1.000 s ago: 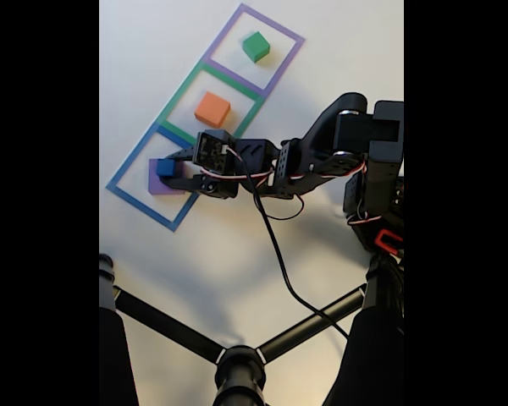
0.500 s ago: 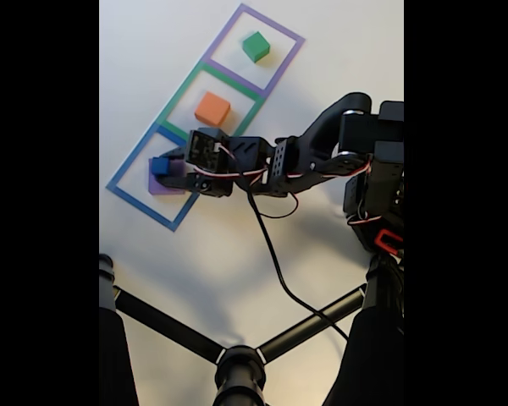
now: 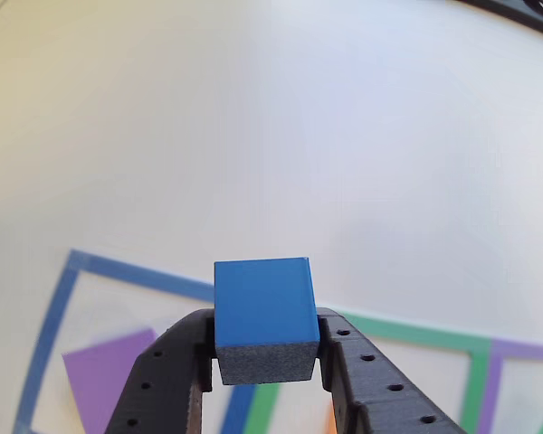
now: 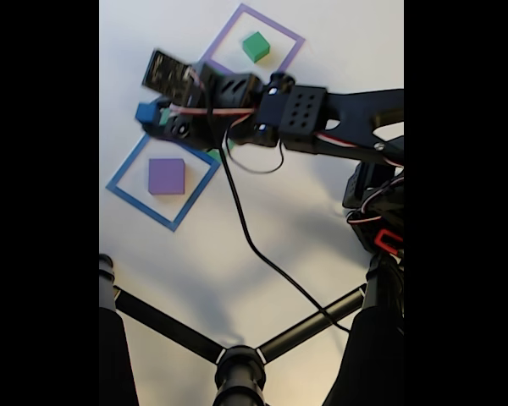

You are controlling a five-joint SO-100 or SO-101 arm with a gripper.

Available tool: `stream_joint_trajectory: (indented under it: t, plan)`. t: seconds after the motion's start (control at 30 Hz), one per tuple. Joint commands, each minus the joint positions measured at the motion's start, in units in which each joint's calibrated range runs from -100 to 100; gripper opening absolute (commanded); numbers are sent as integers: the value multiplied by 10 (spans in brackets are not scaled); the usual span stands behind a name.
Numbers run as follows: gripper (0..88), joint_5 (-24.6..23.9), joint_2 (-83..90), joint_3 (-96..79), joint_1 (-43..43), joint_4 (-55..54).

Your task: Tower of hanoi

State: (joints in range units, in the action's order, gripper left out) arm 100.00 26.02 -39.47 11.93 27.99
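My gripper (image 3: 266,334) is shut on the small blue cube (image 3: 262,303), which is lifted off the table. In the fixed view the gripper (image 4: 150,115) holds the blue cube (image 4: 144,112) up above the left edge of the taped squares. The flat purple block (image 4: 167,176) lies alone inside the blue taped outline (image 4: 127,166); it also shows low on the left as the purple block (image 3: 109,380). A green block (image 4: 256,46) sits in the purple taped outline (image 4: 279,30). The arm (image 4: 296,114) covers the middle square, so the orange block is hidden.
A black cable (image 4: 245,237) hangs from the arm across the white table. Dark tripod legs (image 4: 237,364) cross the near edge of the fixed view, and the arm's base (image 4: 377,203) stands at the right.
The gripper has lifted the blue cube off the purple block and swung it up and away toward the middle square. The purple block now lies uncovered in the blue outline.
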Motion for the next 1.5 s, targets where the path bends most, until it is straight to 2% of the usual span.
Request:
stream_joint_trajectory:
  t: [0.0,0.2,0.3,0.6,0.8,0.93,1.17,1.37,1.47]
  plan:
    - [1,0,100,130,-88,265]
    - [1,0,128,333,-210,557]
    - [0,0,152,390,-273,635]
    - [0,0,213,411,-412,679]
    - [0,0,209,391,-464,669]
    - [0,0,236,283,-496,599]
    - [0,0,306,-20,-493,294]
    - [0,0,304,-194,-496,93]
    - [0,0,295,-299,-492,-60]
